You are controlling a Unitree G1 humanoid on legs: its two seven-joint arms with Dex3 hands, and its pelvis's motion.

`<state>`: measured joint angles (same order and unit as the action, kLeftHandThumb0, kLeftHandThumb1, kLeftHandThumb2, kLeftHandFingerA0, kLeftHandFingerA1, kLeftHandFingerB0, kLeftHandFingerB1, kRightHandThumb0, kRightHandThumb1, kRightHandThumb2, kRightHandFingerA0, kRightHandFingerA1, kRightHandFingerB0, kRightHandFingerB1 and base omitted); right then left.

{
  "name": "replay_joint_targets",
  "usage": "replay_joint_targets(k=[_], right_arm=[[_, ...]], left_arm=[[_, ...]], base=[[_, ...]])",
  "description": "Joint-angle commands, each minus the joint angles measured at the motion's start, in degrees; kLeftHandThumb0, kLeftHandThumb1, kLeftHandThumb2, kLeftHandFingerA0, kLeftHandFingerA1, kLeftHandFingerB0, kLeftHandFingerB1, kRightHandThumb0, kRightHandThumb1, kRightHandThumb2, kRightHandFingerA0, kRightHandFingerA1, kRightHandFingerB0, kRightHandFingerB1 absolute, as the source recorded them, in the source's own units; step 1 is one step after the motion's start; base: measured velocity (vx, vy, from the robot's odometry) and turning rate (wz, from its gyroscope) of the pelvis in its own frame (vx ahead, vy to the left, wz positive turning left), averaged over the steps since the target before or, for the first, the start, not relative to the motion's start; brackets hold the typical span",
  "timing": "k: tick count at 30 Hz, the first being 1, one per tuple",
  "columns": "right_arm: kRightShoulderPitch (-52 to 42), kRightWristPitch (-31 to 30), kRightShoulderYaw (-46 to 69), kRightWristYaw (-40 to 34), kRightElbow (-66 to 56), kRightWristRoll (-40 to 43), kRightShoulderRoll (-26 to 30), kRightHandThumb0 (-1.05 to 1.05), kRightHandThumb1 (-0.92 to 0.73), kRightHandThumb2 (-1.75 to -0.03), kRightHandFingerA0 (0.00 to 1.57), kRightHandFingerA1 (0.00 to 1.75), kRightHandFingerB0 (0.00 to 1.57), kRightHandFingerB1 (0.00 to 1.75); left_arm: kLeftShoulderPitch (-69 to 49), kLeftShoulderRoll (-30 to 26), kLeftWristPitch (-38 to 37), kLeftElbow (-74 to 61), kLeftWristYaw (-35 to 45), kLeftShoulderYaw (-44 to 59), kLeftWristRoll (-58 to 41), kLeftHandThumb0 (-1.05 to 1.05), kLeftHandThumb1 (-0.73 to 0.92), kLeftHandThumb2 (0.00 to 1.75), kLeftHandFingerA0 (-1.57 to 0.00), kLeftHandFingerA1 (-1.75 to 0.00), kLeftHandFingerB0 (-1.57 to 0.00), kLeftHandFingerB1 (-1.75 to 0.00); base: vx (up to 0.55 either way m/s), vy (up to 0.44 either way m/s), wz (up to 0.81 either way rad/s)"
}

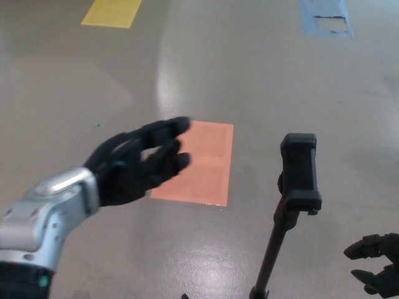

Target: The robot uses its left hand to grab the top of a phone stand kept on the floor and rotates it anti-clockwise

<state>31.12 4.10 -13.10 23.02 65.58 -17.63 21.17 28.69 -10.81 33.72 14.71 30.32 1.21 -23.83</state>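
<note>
The black phone stand (298, 187) rises from the floor at the lower right, its clamp head upright on a thin slanted pole. My left hand (137, 163) hangs open well to the left of the clamp, fingers spread, holding nothing and a wide gap away from the stand. Its silver forearm (37, 224) enters from the lower left corner. Only part of my right hand (376, 265) shows at the bottom right corner, to the right of the pole, its fingers apart and nothing in them.
An orange rectangular mat (198, 163) lies on the grey floor between my left hand and the stand. A yellow floor marking (112, 12) is at the top left and a blue patch (327, 18) at the top right.
</note>
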Motion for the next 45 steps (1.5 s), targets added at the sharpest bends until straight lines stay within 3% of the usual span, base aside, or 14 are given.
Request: replay_joint_targets(k=[1,6,7,10,18,20,22,24,33,34,37,40,41,45], right_arm=[[-0.7,-0.1,0.1,-0.3,0.6,0.0,0.4,-0.56,-0.63,-0.87,0.49,0.53,0.21,0.43],[-2.0,0.0,0.3,-0.7,0.6,0.2,0.4,-0.57,-0.63,-0.85,0.49,0.52,0.22,0.42],[-2.2,0.0,0.4,-0.7,0.7,0.3,0.4,-0.48,-0.76,-0.62,0.56,0.39,0.26,0.31],[-4.4,0.5,0.3,-0.5,0.2,0.3,0.7,-0.56,-0.63,-0.85,0.49,0.52,0.23,0.43],[-8.3,1.5,-0.1,-0.8,0.1,0.2,0.6,-0.56,-0.63,-0.85,0.49,0.51,0.22,0.43],[-9.3,1.6,-0.3,-0.9,0.1,0.0,0.5,-0.49,-0.76,-0.62,0.54,0.39,0.27,0.32],[-10.2,1.7,-0.5,-0.9,0.1,-0.1,0.3,-0.57,-0.63,-0.86,0.49,0.52,0.23,0.43],[-10.9,1.7,-0.6,-1.0,0.1,-0.2,0.3,-0.55,-0.63,-0.87,0.49,0.52,0.23,0.43],[-11.6,1.3,-0.1,-1.8,-0.2,-0.1,0.4,-0.55,-0.63,-0.86,0.48,0.51,0.25,0.43],[-11.6,1.5,-0.2,-1.7,-0.4,-0.2,0.5,-0.47,-0.76,-0.63,0.56,0.39,0.29,0.32],[-12.0,2.0,-0.1,-1.6,-0.8,-0.1,0.5,-0.47,-0.77,-0.63,0.56,0.40,0.28,0.32],[-12.7,2.3,0.1,-1.9,-1.3,0.1,0.6,-0.47,-0.75,-0.63,0.57,0.40,0.29,0.32],[-13.1,2.6,0.0,-2.5,-1.3,-0.1,0.3,-0.55,-0.64,-0.86,0.51,0.52,0.27,0.44],[-13.2,2.5,0.1,-2.8,-1.3,0.0,0.1,-0.55,-0.64,-0.86,0.51,0.52,0.26,0.44]], left_arm=[[-3.5,-4.7,-13.1,7.9,0.8,3.5,4.6,-0.80,0.52,0.87,0.00,-0.07,0.00,-0.09],[-7.7,-9.3,-30.5,15.3,-6.0,-4.7,19.1,-0.85,0.52,0.85,0.00,-0.01,0.00,-0.01],[-8.1,-11.5,-33.2,17.4,-10.2,-9.3,25.1,-0.87,0.54,0.92,0.00,-0.12,-0.02,-0.09],[-9.9,-16.3,-35.3,25.7,-24.1,-24.0,41.2,-0.90,0.57,0.94,0.00,-0.11,-0.10,-0.18],[-15.3,-17.2,-36.0,35.6,-27.5,-26.8,39.4,-0.81,0.57,0.85,-0.11,-0.40,-0.07,-0.32],[-16.8,-17.3,-37.1,38.5,-24.0,-23.8,34.8,-0.36,0.35,0.95,-0.01,-0.47,0.00,-0.47],[-17.9,-17.3,-37.7,40.5,-21.9,-21.6,31.5,-0.83,0.57,0.85,-0.64,-0.55,-0.12,-0.36],[-18.5,-17.4,-38.7,42.0,-19.8,-20.1,29.3,-0.72,0.62,0.60,-0.56,-0.38,-0.15,-0.27],[-17.3,-16.5,-40.9,44.8,-19.3,-19.9,28.1,-0.78,0.53,0.81,-0.43,-0.47,-0.12,-0.36],[-17.4,-16.4,-41.3,45.1,-19.2,-19.8,28.0,-0.73,0.51,0.81,-0.29,-0.44,-0.09,-0.36],[-17.2,-16.3,-42.1,46.0,-19.2,-20.1,28.3,-0.68,0.61,0.59,-0.54,-0.38,-0.16,-0.27],[-16.7,-16.4,-42.4,46.4,-19.1,-20.6,28.8,-0.79,0.54,0.81,-0.45,-0.47,-0.11,-0.36],[-16.4,-16.6,-43.1,47.0,-18.8,-20.6,29.0,-0.68,0.60,0.59,-0.61,-0.41,-0.16,-0.27],[-15.3,-16.9,-43.9,47.9,-18.4,-20.9,29.6,-0.76,0.53,0.81,-0.43,-0.47,-0.13,-0.37]], base=[[0.00,0.000,0.00],[0.00,0.000,0.00],[0.00,0.000,0.00],[0.00,0.000,0.00],[0.00,0.000,0.00],[0.00,0.000,0.00],[0.00,0.000,0.00],[0.00,0.000,0.00],[0.00,0.000,0.00],[0.00,0.000,0.00],[0.00,0.000,0.00],[0.00,0.000,0.00],[0.00,0.000,0.00],[0.00,0.000,0.00]])
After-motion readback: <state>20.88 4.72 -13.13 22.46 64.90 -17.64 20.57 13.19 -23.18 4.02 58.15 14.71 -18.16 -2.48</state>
